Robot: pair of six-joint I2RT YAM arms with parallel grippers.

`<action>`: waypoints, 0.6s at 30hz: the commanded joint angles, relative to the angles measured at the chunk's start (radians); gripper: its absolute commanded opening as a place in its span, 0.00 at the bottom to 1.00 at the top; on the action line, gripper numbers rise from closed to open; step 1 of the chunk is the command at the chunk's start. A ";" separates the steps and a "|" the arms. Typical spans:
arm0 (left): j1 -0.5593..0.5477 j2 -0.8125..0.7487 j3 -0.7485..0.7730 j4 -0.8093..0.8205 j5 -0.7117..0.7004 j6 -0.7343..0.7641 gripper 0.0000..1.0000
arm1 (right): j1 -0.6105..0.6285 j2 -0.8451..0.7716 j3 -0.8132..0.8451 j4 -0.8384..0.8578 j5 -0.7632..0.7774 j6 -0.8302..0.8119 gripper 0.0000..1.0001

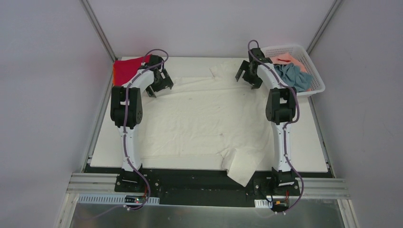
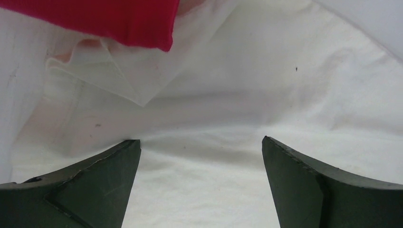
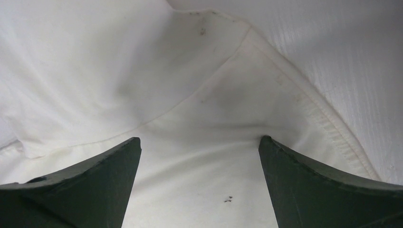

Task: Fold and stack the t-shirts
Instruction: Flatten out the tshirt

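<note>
A large cream-white t-shirt (image 1: pixel 204 118) lies spread over the table, one part hanging over the near edge. My left gripper (image 1: pixel 159 85) is open, its fingertips pressed onto the shirt's far left part (image 2: pixel 199 156). My right gripper (image 1: pixel 248 76) is open, its fingertips down on the shirt's far right part near a hem (image 3: pixel 199 156). A folded crimson red t-shirt (image 1: pixel 127 70) lies at the far left corner over an orange one (image 1: pixel 115 76); the red one shows in the left wrist view (image 2: pixel 109 19). A grey-blue t-shirt (image 1: pixel 292 75) and a salmon pink one (image 1: pixel 280 60) lie in the basket.
A white plastic mesh basket (image 1: pixel 319 85) stands at the far right corner of the table. White walls enclose the table on three sides. A metal rail runs along the near edge by the arm bases.
</note>
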 commanded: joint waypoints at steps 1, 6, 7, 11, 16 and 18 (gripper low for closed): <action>-0.006 -0.145 -0.061 0.001 0.061 0.010 0.99 | 0.015 -0.199 -0.098 0.007 0.037 -0.081 0.99; -0.026 -0.392 -0.226 -0.033 -0.007 -0.015 0.99 | 0.090 -0.401 -0.266 0.023 0.078 -0.141 0.99; -0.026 -0.452 -0.276 -0.046 -0.034 -0.039 0.99 | 0.105 -0.442 -0.316 0.040 0.090 -0.143 1.00; -0.025 -0.690 -0.496 -0.128 -0.142 -0.141 0.99 | 0.156 -0.634 -0.541 0.105 0.103 -0.103 1.00; -0.025 -0.978 -0.795 -0.249 -0.212 -0.296 0.99 | 0.171 -0.878 -0.900 0.217 0.115 0.017 1.00; -0.024 -1.060 -0.876 -0.318 -0.236 -0.372 0.99 | 0.169 -0.970 -1.023 0.246 0.120 0.078 1.00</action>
